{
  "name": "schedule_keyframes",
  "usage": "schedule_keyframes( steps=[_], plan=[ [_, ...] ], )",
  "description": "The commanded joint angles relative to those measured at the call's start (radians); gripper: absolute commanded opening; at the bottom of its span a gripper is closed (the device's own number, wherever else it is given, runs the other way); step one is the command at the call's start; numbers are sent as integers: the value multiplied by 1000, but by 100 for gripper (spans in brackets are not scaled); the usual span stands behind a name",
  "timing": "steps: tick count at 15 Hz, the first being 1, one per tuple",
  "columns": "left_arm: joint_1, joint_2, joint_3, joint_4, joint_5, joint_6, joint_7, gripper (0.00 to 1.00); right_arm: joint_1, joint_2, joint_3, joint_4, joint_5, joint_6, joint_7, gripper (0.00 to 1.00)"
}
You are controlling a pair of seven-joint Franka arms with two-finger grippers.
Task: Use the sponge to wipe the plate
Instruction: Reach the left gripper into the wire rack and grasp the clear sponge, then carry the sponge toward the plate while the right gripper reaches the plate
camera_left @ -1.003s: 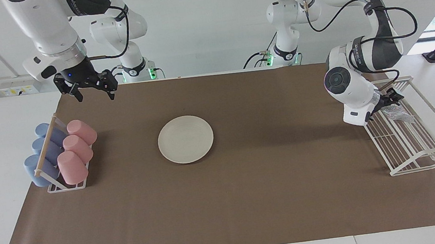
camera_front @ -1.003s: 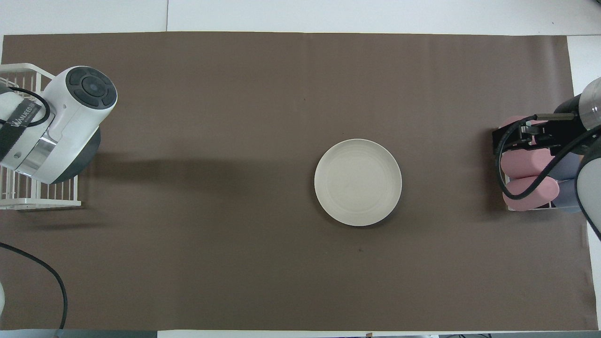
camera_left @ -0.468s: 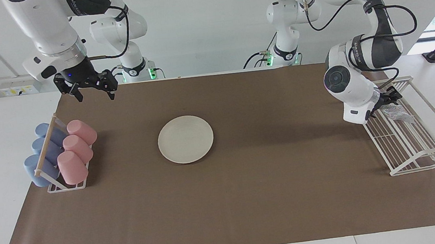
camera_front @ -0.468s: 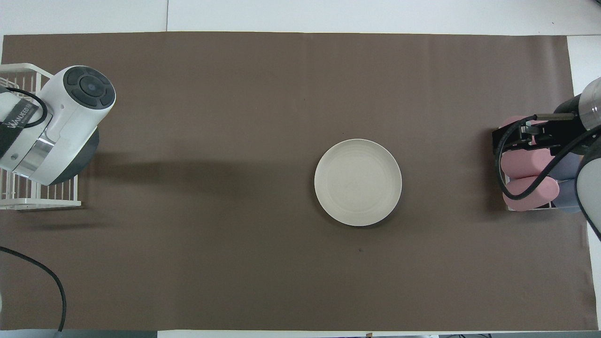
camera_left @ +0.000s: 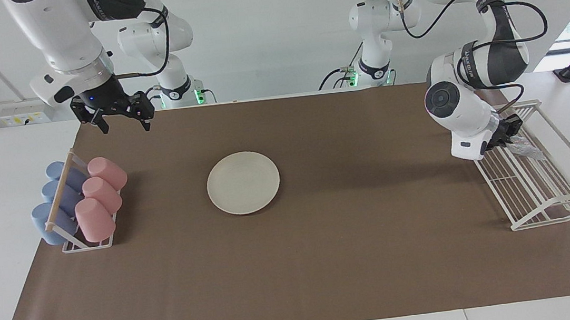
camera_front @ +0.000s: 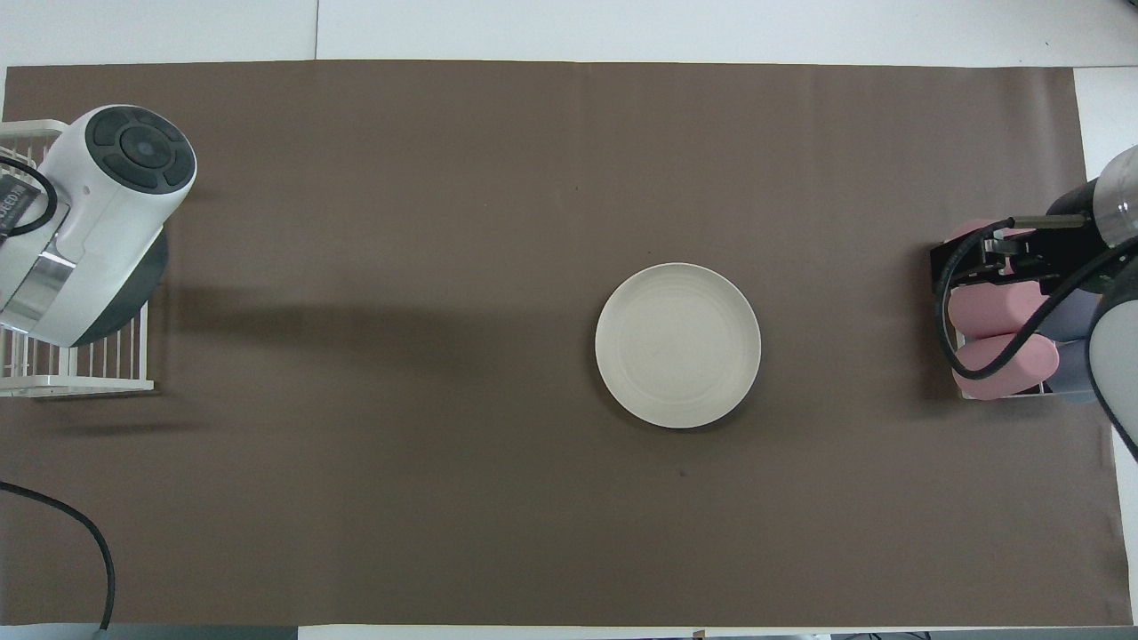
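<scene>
While we are looking across the table, our left gripper is clenching the sponge in the wire rack, well apart from the plate; our right gripper is waiting released, fingers spread, above the cup rack. From overhead, the plate is lying bare, so wiping is not yet starting; carrying the sponge over is remaining.
</scene>
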Motion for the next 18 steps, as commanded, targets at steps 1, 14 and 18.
schedule_keyframes(
  steps=[1, 14, 18],
  plan=[
    [-8, 1, 0, 126, -147, -66, 60, 0, -4, -16, 12, -18, -2, -13, 24, 100],
    [122, -94, 14, 192, -1476, -252, 252, 0, 64, -7, 62, 22, 3, 2, 525, 100],
    [110, -254, 16, -145, -1789, -162, 508, 0, 117, -9, 62, 42, 104, -1, 920, 100]
  ],
)
